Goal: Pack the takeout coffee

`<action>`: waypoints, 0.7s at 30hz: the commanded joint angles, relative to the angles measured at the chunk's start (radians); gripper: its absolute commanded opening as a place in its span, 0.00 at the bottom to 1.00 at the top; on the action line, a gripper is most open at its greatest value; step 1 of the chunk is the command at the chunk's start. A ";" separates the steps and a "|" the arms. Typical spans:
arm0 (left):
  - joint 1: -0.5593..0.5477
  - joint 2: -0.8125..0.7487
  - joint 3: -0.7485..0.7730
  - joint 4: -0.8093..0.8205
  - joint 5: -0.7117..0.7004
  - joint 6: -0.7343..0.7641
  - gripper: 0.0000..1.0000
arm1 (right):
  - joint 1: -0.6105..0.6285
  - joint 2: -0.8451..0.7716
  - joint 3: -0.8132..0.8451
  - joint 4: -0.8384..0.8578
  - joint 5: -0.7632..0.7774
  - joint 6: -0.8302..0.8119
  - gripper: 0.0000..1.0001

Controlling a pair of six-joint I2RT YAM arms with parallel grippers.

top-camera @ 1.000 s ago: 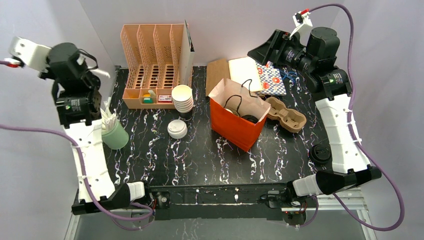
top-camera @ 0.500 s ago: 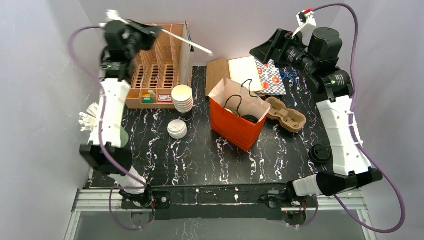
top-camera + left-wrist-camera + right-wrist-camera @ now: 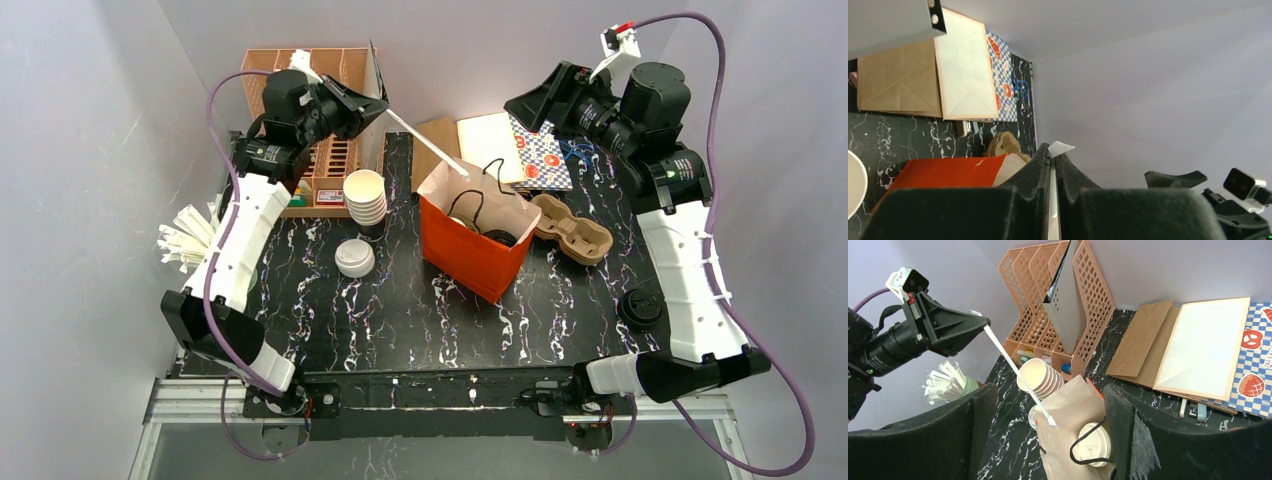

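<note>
The left fingers (image 3: 1033,175) pinch a thin white straw (image 3: 425,142) whose far tip hangs over the mouth of the orange paper bag (image 3: 470,260). The right fingers (image 3: 955,435) are spread wide on nothing, above the back right of the table (image 3: 400,310). The takeout coffee cups (image 3: 1094,441) stand inside that bag, showing only a white lid (image 3: 462,222) and a black lid (image 3: 498,238). I judge them light, thin-walled and spill-prone, best held around the body below the lid and kept upright.

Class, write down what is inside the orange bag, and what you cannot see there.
Two lids show inside the bag: a white lid and a black lid. Whatever sits under them is hidden by the lids and the bag's walls.
</note>
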 commanded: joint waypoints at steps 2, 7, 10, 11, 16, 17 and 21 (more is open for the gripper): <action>-0.076 -0.021 -0.048 -0.017 -0.053 0.098 0.00 | 0.004 -0.019 -0.006 0.057 0.004 -0.013 0.87; -0.164 0.026 -0.041 -0.018 -0.109 0.133 0.00 | 0.005 -0.011 0.002 0.065 -0.005 -0.007 0.87; -0.226 0.042 -0.039 -0.018 -0.133 0.166 0.00 | 0.004 -0.008 0.003 0.065 -0.009 -0.004 0.88; -0.245 0.047 -0.039 -0.017 -0.133 0.174 0.01 | 0.005 -0.007 0.002 0.064 -0.010 -0.003 0.88; -0.330 0.043 -0.057 -0.032 -0.133 0.264 0.63 | 0.005 0.000 0.002 0.056 -0.014 0.003 0.88; -0.332 0.030 -0.062 -0.053 -0.164 0.304 0.82 | 0.005 0.002 0.005 0.053 -0.015 0.004 0.89; -0.331 -0.055 -0.035 -0.205 -0.467 0.495 0.98 | 0.005 0.008 0.014 0.043 -0.015 0.002 0.89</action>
